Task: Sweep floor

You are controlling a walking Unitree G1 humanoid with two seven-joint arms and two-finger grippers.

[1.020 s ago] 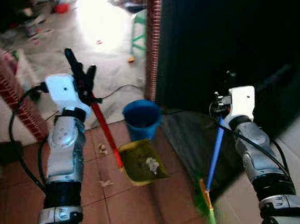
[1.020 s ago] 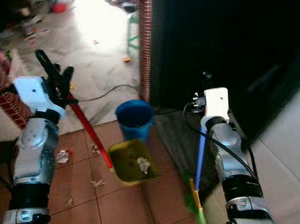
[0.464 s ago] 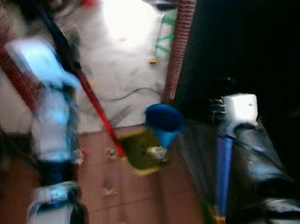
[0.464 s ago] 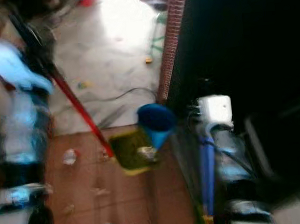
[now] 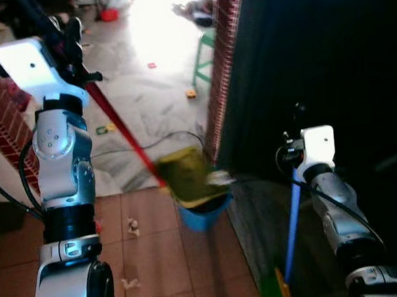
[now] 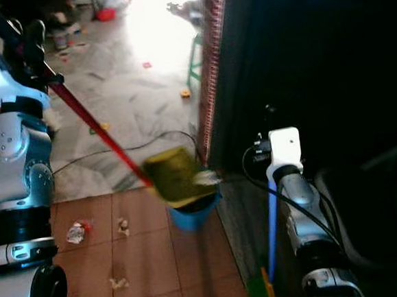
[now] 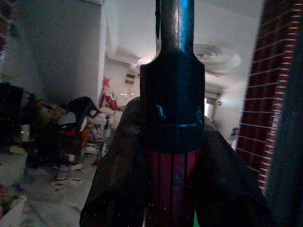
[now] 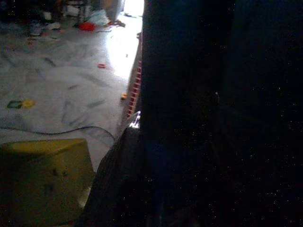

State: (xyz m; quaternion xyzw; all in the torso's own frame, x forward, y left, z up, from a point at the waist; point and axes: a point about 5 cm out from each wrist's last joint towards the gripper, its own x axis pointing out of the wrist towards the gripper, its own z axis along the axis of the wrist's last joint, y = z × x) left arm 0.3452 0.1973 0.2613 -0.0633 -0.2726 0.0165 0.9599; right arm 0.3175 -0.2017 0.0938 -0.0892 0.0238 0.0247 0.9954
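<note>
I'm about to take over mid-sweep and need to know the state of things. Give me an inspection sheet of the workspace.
Surface: terracotta tile floor near the robot, grey marble floor beyond.
Job's things: yellow dustpan on a red handle, raised and tilted over the blue bucket; broom with blue handle standing at the right.
Clutter: paper scraps on the tiles; small bits on the marble.
Grippers: left gripper high, shut on the red handle; right gripper on the blue handle.
Cables: black cable across the marble.
Surroundings: brick pillar, green stool, dark area at right.
</note>
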